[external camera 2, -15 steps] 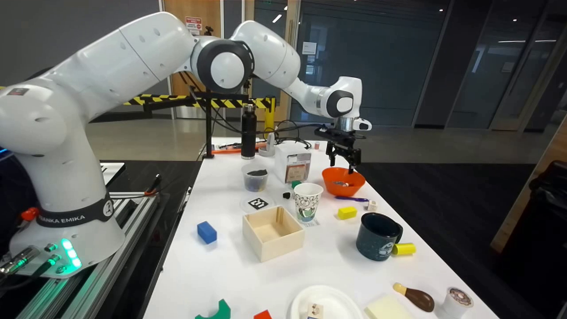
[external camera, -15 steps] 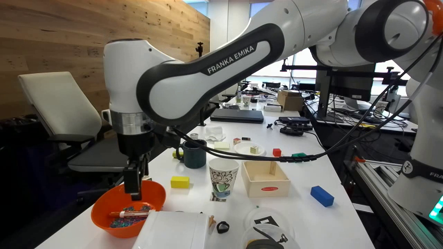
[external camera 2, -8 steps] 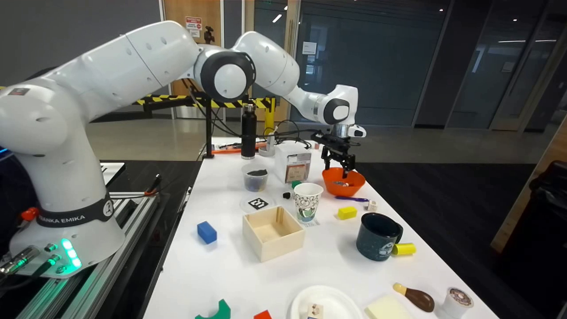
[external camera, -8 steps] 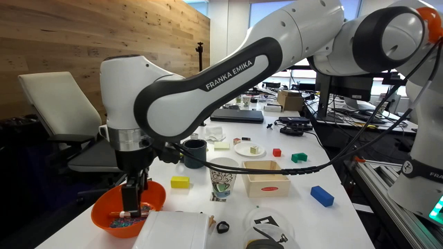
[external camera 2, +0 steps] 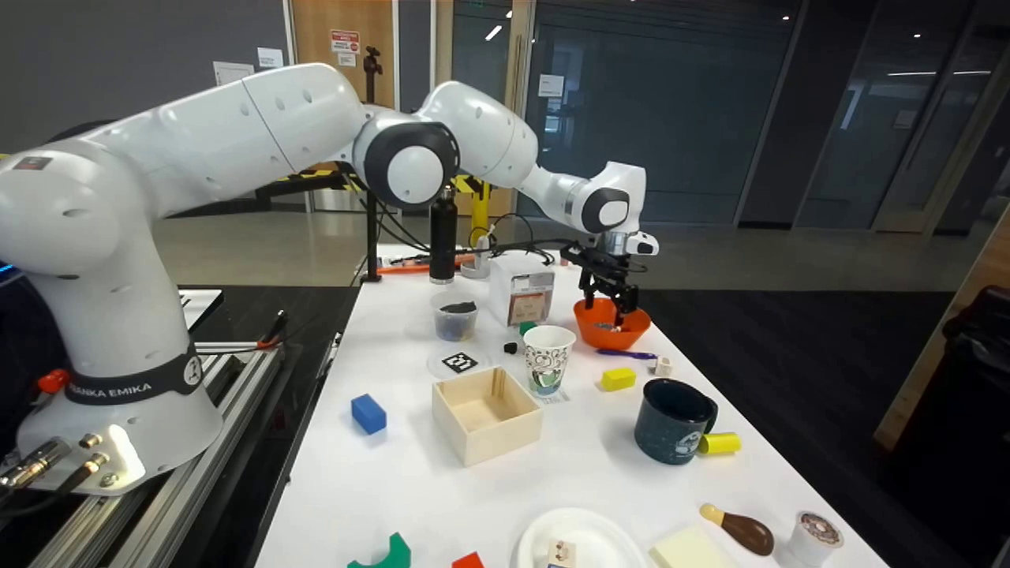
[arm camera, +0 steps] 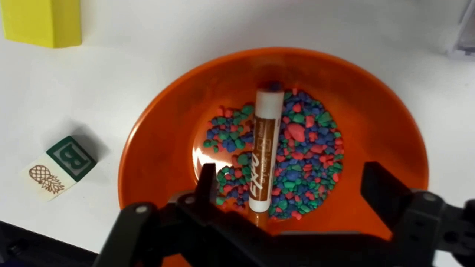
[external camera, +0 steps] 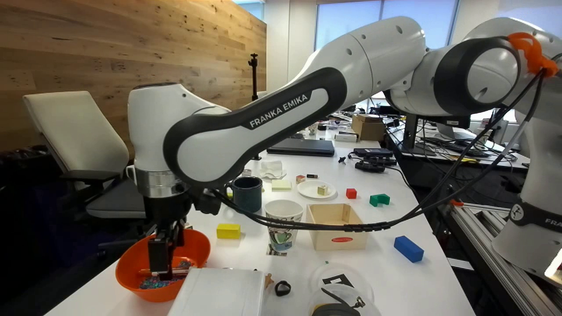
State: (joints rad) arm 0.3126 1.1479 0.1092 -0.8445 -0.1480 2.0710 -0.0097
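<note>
Expo dry-erase marker (arm camera: 265, 148): white barrel, brown label; lies in the orange bowl (external camera: 197, 245), across the gravel (arm camera: 308, 163).
Gravel: pink, green and blue; loose on the bowl's bottom, to both sides of the marker.
Orange bowl: stands at the near left of the white table (external camera: 417, 289) in an exterior view.
Gripper (arm camera: 289, 174): black; hangs low over the bowl, jaws spread wide, one either side of the marker and apart from it in the wrist view.
Alphabet block (arm camera: 59, 167): letter B and a pineapple; left of the bowl in the wrist view.
Yellow block (external camera: 228, 231): right of the bowl in an exterior view.
Patterned paper cup (external camera: 281, 240): upright; right of the yellow block, just beside the wooden box (external camera: 338, 245).
Blue block (external camera: 408, 249): right of the wooden box.
Mug (external camera 2: 671, 426): dark, speckled, upright; yellow cylinder (external camera 2: 720, 443) beside it, contact unclear.
White plate (external camera: 307, 189): farther along; carries a small picture block (external camera: 322, 190). Red block (external camera: 351, 193) and green block (external camera: 379, 200) to its right.
</note>
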